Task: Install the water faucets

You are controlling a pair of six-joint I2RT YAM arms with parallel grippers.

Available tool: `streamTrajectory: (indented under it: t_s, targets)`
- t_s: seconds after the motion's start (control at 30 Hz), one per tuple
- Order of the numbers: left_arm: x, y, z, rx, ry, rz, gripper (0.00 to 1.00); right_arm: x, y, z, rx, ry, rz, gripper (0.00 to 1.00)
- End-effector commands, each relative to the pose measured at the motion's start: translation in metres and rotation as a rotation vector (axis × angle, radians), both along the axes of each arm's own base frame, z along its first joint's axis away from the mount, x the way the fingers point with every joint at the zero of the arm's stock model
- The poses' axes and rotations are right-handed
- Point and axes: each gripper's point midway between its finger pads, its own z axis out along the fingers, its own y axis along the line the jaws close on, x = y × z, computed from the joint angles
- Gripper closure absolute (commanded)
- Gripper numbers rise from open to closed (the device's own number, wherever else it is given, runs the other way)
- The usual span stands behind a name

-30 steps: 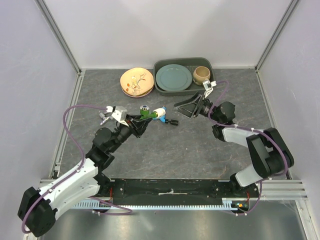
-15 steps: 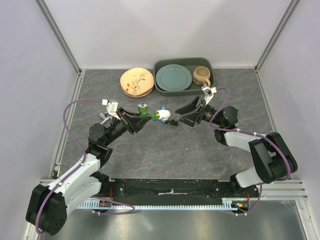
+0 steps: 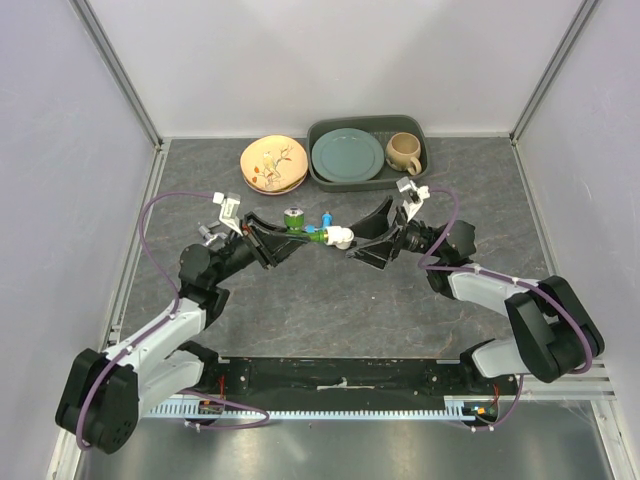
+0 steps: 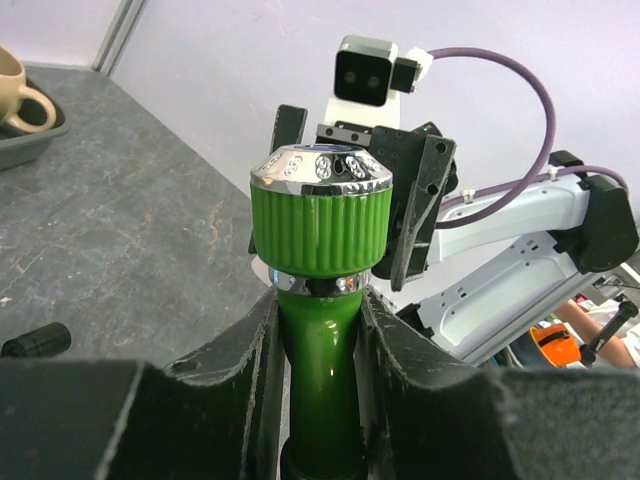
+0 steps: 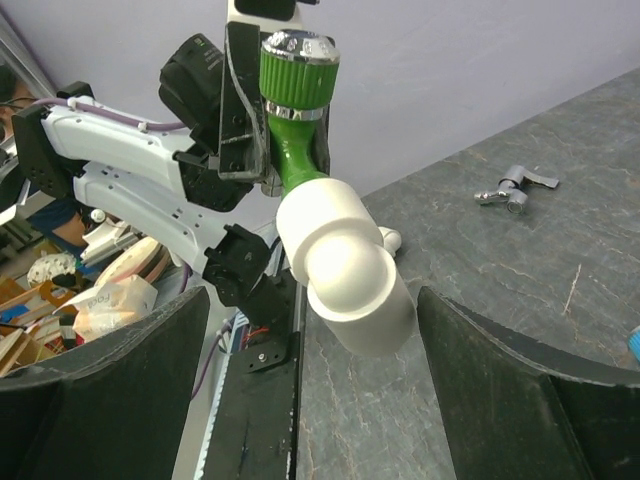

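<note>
My left gripper is shut on the bright green faucet and holds it above the table. In the left wrist view my left gripper clamps the faucet's green stem below its ribbed, chrome-topped cap. A white elbow fitting sits on the faucet's far end. My right gripper is open, and in the right wrist view it has a jaw on either side of the elbow, not touching it. A small blue piece, apparently the light blue faucet, shows just behind.
A small grey metal piece lies on the table. A black stub lies near the left gripper. At the back stand stacked patterned plates and a grey tray holding a teal plate and a mug.
The left gripper has turned the green faucet and elbow. The right gripper has moved toward the front of the table, so its open jaws now flank the elbow.
</note>
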Motion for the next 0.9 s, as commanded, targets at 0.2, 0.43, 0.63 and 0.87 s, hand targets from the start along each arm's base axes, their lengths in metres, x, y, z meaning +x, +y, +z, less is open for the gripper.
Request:
streamTrajectory:
  t_s: [0.2,0.43,0.63,0.87]
  targets:
    - [-0.016,-0.004,0.046,-0.083,-0.106,-0.090,0.98,-0.040,-0.007,0.063,0.191,-0.470,0.036,0.20]
    - [-0.015,-0.007,0.043,-0.070,-0.113,-0.100,0.98,-0.047,-0.003,0.068,0.204,-0.466,0.063,0.42]
    - [-0.017,-0.008,0.044,-0.029,-0.171,-0.094,0.98,-0.048,-0.002,0.073,0.218,-0.427,0.075,0.67]
    - [-0.022,-0.007,0.036,0.116,-0.344,-0.047,0.98,-0.052,-0.001,0.086,0.236,-0.354,0.124,0.89]
